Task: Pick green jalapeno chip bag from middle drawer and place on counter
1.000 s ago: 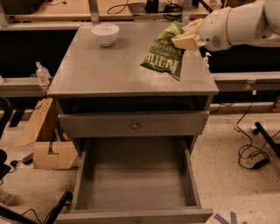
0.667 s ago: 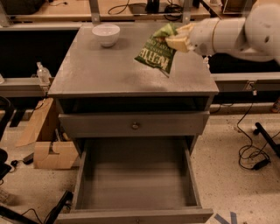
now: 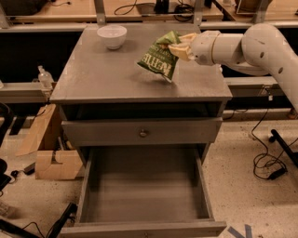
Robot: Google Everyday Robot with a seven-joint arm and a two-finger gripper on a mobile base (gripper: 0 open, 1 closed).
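The green jalapeno chip bag (image 3: 159, 61) hangs by its top edge from my gripper (image 3: 179, 47), a little above the grey counter (image 3: 102, 79), right of its middle. The gripper reaches in from the right on a white arm and is opening at the bag's top right corner. The middle drawer (image 3: 144, 188) stands pulled open below, with a bare grey bottom and nothing in it.
A white bowl (image 3: 111, 36) sits at the counter's back left. A shallower drawer front with a brass knob (image 3: 143, 133) is closed above the open drawer. Cardboard boxes (image 3: 49, 153) lie on the floor at left, cables (image 3: 267, 162) at right. Wooden tabletops (image 3: 139, 10) run behind.
The gripper has carried the bag leftward over the counter, from near the right edge toward its middle, and slightly lower.
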